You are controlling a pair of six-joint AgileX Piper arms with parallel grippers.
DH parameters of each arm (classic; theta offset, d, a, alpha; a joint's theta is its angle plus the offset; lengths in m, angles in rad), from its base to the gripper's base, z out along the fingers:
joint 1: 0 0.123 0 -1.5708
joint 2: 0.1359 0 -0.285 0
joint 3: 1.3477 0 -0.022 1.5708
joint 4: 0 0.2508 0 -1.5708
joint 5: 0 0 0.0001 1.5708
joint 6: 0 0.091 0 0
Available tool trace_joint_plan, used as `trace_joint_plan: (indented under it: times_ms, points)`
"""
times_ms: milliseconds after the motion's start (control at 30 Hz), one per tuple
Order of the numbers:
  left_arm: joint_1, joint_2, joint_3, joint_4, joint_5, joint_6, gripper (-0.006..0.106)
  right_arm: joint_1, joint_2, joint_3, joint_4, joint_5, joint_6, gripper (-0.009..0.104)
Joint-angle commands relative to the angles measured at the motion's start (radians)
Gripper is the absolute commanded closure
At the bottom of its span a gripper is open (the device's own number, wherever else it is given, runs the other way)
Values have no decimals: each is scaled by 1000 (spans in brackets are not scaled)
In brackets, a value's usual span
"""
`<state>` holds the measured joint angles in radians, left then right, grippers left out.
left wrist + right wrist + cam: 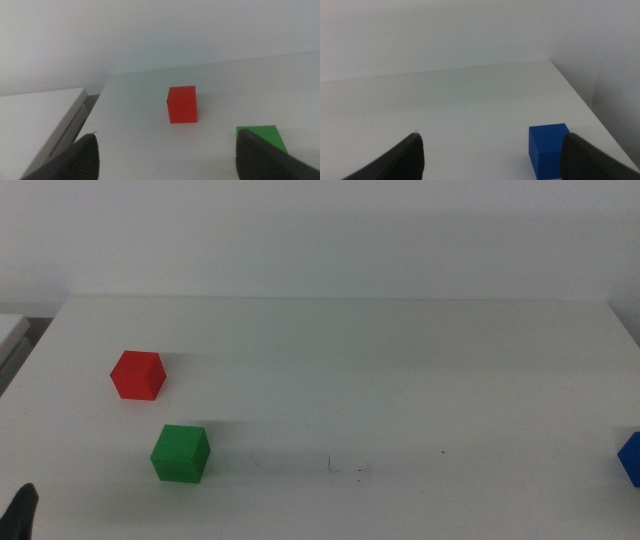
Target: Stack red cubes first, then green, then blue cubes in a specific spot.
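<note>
Nothing is held: the left gripper [165, 157] and right gripper [490, 157] are spread wide. From the green cube [181, 453], the red cube [138, 374] sits near, the blue cube [631, 457] well apart. A skewed grasp could nudge red into green.

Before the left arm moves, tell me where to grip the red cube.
Probably from above, on two opposite flat side faces of the red cube. It sits flat and apart from the green cube, leaving its sides free. The open left gripper already faces it.
</note>
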<state>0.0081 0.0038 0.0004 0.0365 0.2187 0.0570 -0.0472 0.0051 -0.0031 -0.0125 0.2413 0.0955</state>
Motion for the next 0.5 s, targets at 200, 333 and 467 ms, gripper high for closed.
trace_joint_plan:
  times_ms: [200,333,467]
  points:
    - [0,-4,0,-29,-13,-1,7,-2,-5,3,-6,-10,-3,10]
    - [7,-1,0,-28,-22,-57,7,-2,-5,3,-6,-10,-3,10]
    - [67,234,-115,-45,-7,-63,7,-2,-5,3,-6,-10,-3,10]
